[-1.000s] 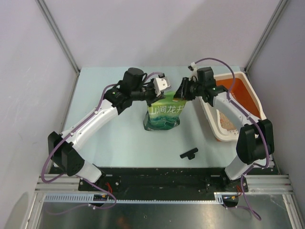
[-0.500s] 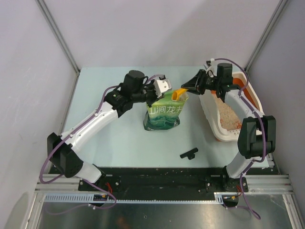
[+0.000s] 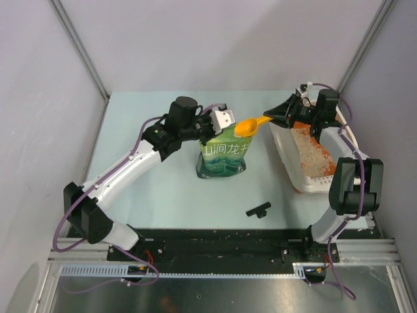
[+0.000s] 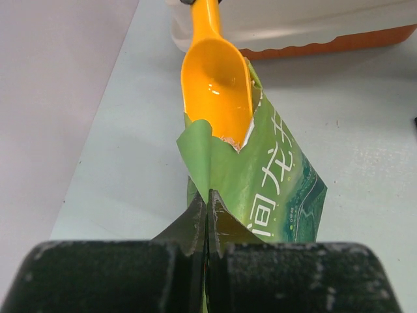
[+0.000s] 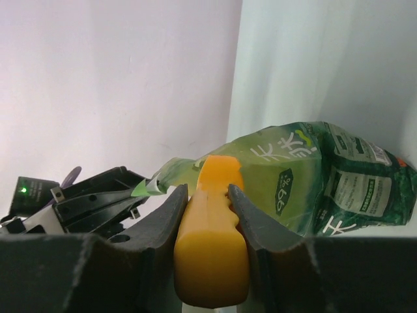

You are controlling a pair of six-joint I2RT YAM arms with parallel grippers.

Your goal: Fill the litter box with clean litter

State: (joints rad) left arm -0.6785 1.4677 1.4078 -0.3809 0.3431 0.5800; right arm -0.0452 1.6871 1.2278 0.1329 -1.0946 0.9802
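The left gripper pinches the green bag by its top edge, the right gripper squeezes the handle of the orange scoop at the bag's mouth, and the litter box at 3 o'clock holds clean litter.

A robot lab test cell.
Plain pale walls close in 3 sides and meet at bare aluminium posts. A pale table fills the booth. 2 white-and-black arms, left and right, are bolted to a black base plate by a slotted metal rail, with purple cables looped along them.
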